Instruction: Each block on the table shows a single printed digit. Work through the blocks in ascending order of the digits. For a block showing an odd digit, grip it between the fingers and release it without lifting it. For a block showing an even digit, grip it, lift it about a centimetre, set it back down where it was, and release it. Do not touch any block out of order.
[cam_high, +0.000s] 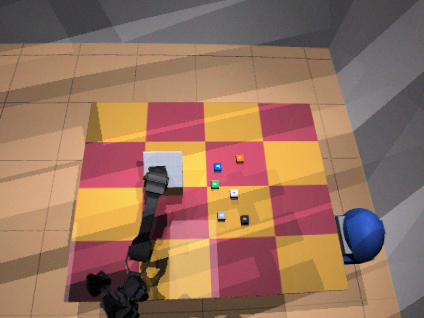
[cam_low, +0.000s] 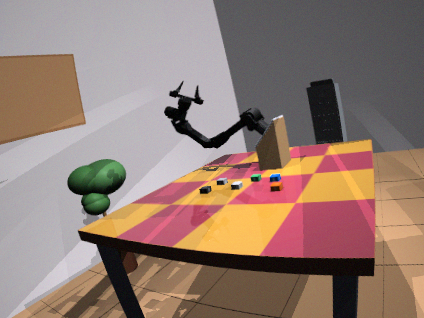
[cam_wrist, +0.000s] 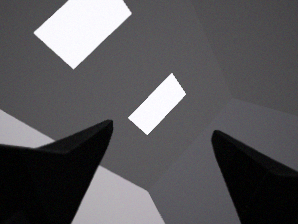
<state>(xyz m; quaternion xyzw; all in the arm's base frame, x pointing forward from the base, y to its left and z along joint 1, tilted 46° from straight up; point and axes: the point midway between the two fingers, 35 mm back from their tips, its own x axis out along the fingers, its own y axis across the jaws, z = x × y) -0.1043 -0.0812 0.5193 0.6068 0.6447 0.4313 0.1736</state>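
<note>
Six small blocks lie apart on the checkered table (cam_high: 295, 120) (cam_low: 335, 220): orange (cam_high: 240, 159) (cam_low: 276, 187), blue (cam_high: 217, 167) (cam_low: 275, 178), green (cam_high: 215, 184) (cam_low: 256, 178), white (cam_high: 234, 193) (cam_low: 237, 185), light grey (cam_high: 221, 216) (cam_low: 222, 181) and black (cam_high: 244, 220) (cam_low: 205, 190). Their digits are too small to read. My gripper (cam_low: 190, 84) (cam_wrist: 162, 129) is open and empty, pointing upward high above the table, well away from the blocks. The wrist view shows only ceiling, walls and lights between the fingers.
The arm's base stands on a tall pedestal (cam_high: 170, 162) (cam_low: 281, 150) beside the blocks. A blue rounded object (cam_high: 362, 235) is past the table's right edge in the top view. A green plant (cam_low: 102, 175) and a dark tower (cam_low: 325, 112) stand beyond the table in the exterior view.
</note>
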